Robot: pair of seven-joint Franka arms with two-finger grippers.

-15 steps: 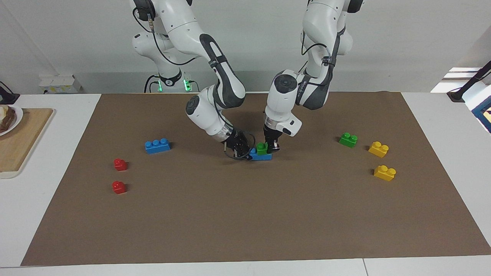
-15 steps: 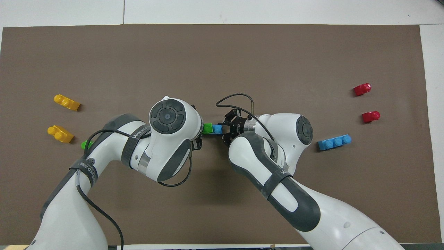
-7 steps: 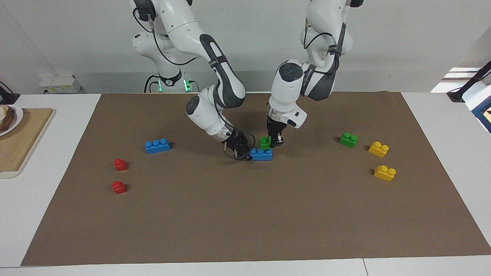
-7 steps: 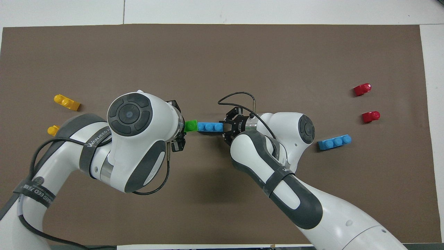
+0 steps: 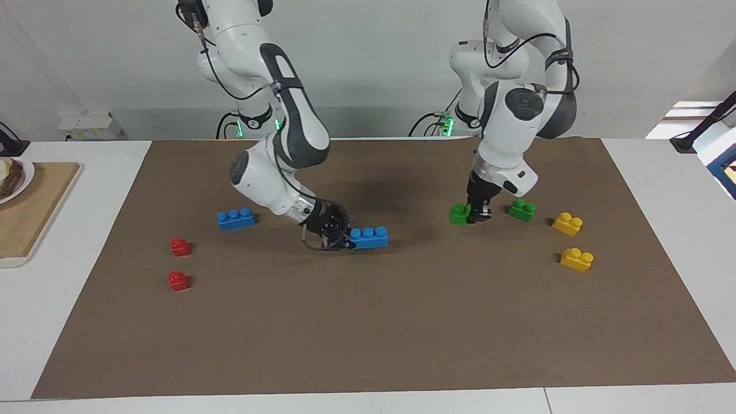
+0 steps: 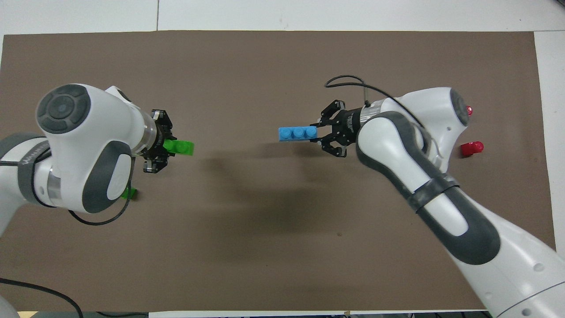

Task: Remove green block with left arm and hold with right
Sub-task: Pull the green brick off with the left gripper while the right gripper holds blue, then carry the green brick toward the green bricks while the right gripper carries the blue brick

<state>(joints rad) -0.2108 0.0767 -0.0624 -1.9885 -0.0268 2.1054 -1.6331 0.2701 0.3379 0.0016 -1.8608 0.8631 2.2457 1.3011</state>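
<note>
My left gripper (image 5: 477,214) is shut on one end of a green block (image 5: 459,214) and holds it low over the mat, beside the second green block (image 5: 522,210). In the overhead view the left gripper (image 6: 167,147) holds this green block (image 6: 182,147) level. My right gripper (image 5: 344,237), with its wire loop, is shut on the end of a blue three-stud brick (image 5: 370,237) low at the mat's middle. It also shows in the overhead view (image 6: 318,133) with the blue brick (image 6: 296,133). The two held bricks are well apart.
Two yellow bricks (image 5: 567,223) (image 5: 577,259) lie toward the left arm's end. Another blue brick (image 5: 236,219) and two red bricks (image 5: 180,246) (image 5: 178,280) lie toward the right arm's end. A wooden board (image 5: 26,213) lies off the brown mat (image 5: 368,322).
The left gripper lifted the green block off the blue brick and carried it toward the left arm's end. The right gripper drew the blue brick a little toward the right arm's end.
</note>
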